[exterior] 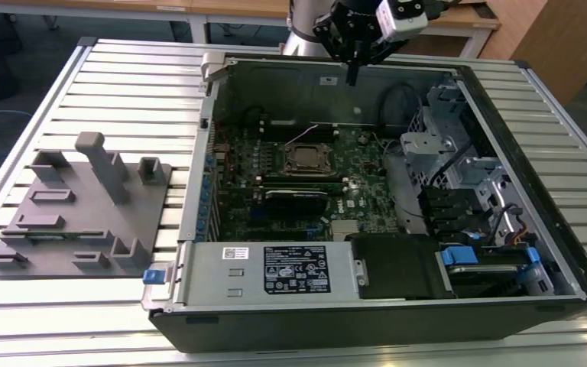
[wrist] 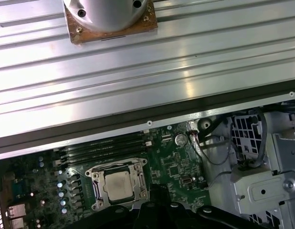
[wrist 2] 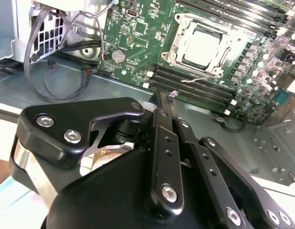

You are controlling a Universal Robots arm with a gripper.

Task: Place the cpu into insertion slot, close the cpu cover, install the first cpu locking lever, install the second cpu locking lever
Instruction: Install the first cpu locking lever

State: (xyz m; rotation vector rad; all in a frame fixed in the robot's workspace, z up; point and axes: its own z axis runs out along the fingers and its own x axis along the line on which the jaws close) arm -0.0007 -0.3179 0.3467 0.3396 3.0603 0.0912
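The cpu [wrist 2: 203, 47] shows its pale silver face inside the insertion slot [exterior: 287, 162] on the green motherboard, in the middle of the open computer case. The cpu cover [wrist 2: 180, 40], a dull metal frame, lies down flat around the chip. A thin wire lever [wrist 2: 199, 79] slants up from the socket's corner over the memory slots. My gripper [exterior: 353, 78] hangs over the case's far wall, well above and behind the socket. Its fingers [wrist 2: 163, 106] are shut together with nothing between them. In the first wrist view the cpu [wrist: 118, 184] sits just beyond the gripper [wrist: 156, 190].
A grey fixture block [exterior: 74, 214] stands on the slatted table at the exterior view's left. The labelled power supply box [exterior: 273, 269] fills the case's near side. Drive cages [exterior: 446, 149] and cables [wrist 2: 57, 71] crowd the exterior view's right. The arm's base [wrist: 109, 14] is bolted behind the case.
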